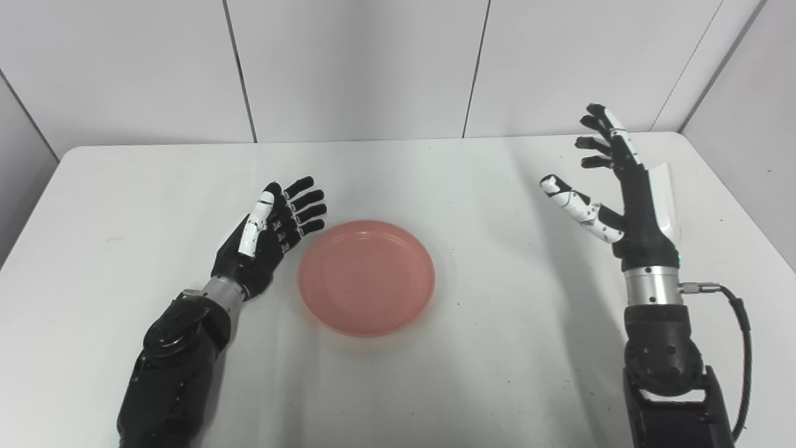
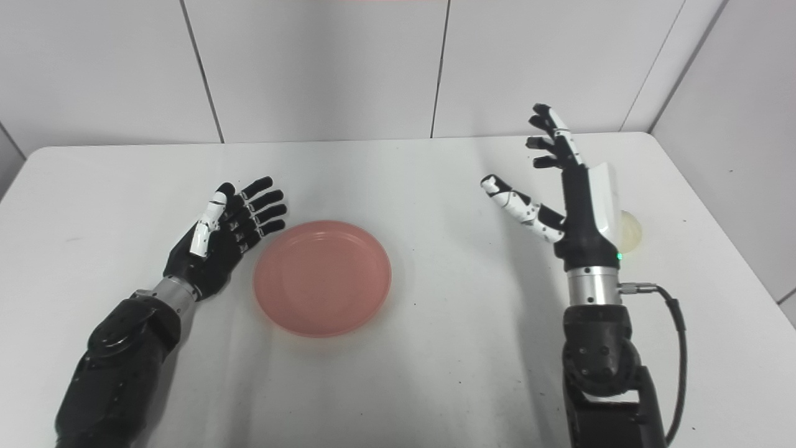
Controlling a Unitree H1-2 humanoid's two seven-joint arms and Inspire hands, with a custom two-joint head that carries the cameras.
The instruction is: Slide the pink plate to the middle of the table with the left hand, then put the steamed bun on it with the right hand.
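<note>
The pink plate (image 1: 365, 277) lies flat and empty near the middle of the white table (image 1: 435, 174). My left hand (image 1: 273, 227) is open, palm facing the plate, just left of its rim; contact is unclear. My right hand (image 1: 612, 180) is open and raised above the table's right side, fingers spread. The pale steamed bun (image 2: 631, 231) shows only in the right eye view, mostly hidden behind my right hand, resting on the table to its right.
The table's back edge meets a white panelled wall (image 1: 360, 62). A black cable (image 1: 740, 336) loops from my right wrist. The table's right edge lies close beyond the bun.
</note>
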